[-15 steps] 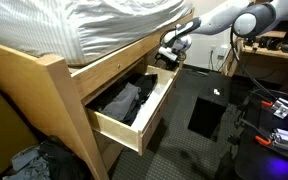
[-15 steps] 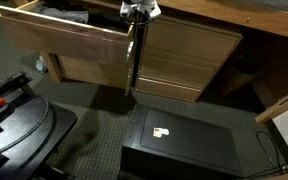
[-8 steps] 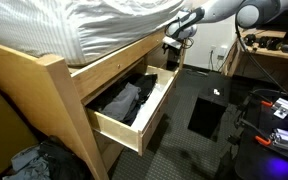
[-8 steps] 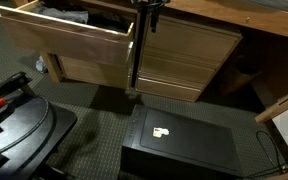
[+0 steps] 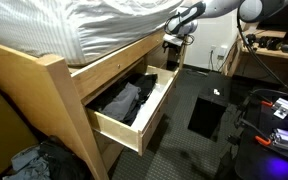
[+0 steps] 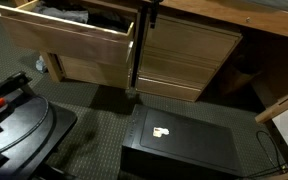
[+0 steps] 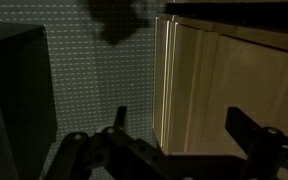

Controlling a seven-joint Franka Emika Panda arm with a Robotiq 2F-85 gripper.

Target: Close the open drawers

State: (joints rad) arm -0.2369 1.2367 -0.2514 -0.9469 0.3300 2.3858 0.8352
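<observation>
Gripper (image 5: pixel 174 42) wide and empty, up by the bed rail. Open drawer (image 5: pixel 134 105) sits pulled out, dark clothes (image 5: pixel 119 100) inside; other drawer (image 6: pixel 189 55) looks about shut. Next, I'd say: drop to the open drawer's front (image 6: pixel 69 42) and push it in square.

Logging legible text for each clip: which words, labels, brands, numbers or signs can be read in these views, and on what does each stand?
No text can be read in any view.
Small white sticker on top of the flat black box on the floor: its marks are too small and blurred to read in both exterior views.
Flat brown wood front of the open drawer: no lettering visible.
</observation>
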